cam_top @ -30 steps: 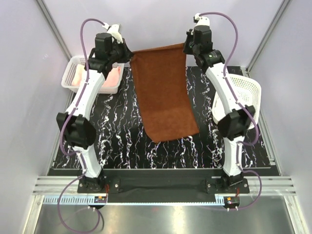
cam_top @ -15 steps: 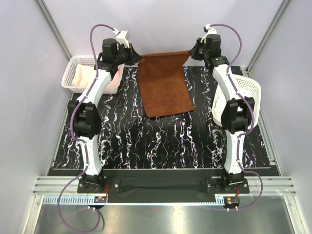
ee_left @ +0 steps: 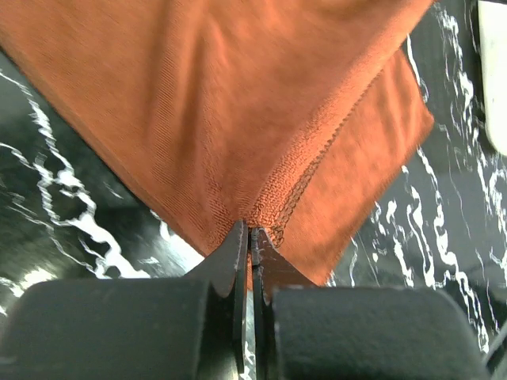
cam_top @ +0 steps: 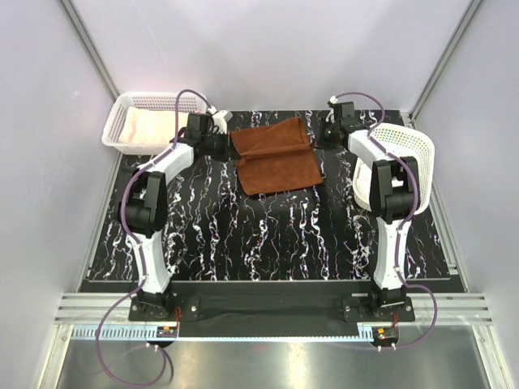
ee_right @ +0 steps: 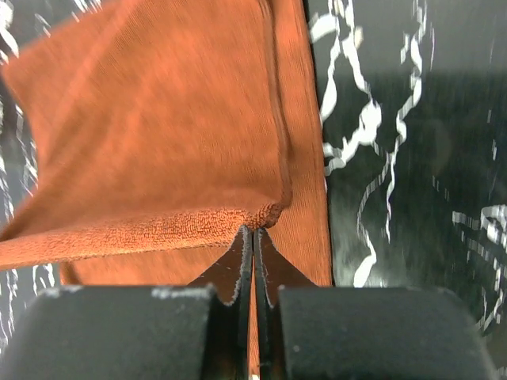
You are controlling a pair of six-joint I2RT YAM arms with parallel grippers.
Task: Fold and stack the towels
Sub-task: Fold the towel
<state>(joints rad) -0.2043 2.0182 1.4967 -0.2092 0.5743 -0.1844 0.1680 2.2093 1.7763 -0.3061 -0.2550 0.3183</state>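
The rust-brown towel lies on the black marbled mat, its far part raised into a doubled layer. My left gripper is shut on the towel's far left corner, low over the mat. My right gripper is shut on the far right corner. In the left wrist view the gripper pinches a stitched corner of the towel, with a lower layer showing beneath. The right wrist view shows the gripper nipping the hemmed corner of the towel. A pale pink towel rests in the left basket.
A white mesh basket stands at the back left, just behind my left arm. A second white basket lies tipped on its side at the right, close to my right arm. The enclosure walls stand close at the left, right and back.
Both arms have come down from high up, lowering the held edge of the rust-brown towel to just above the mat. The hanging cloth now lies on the mat.
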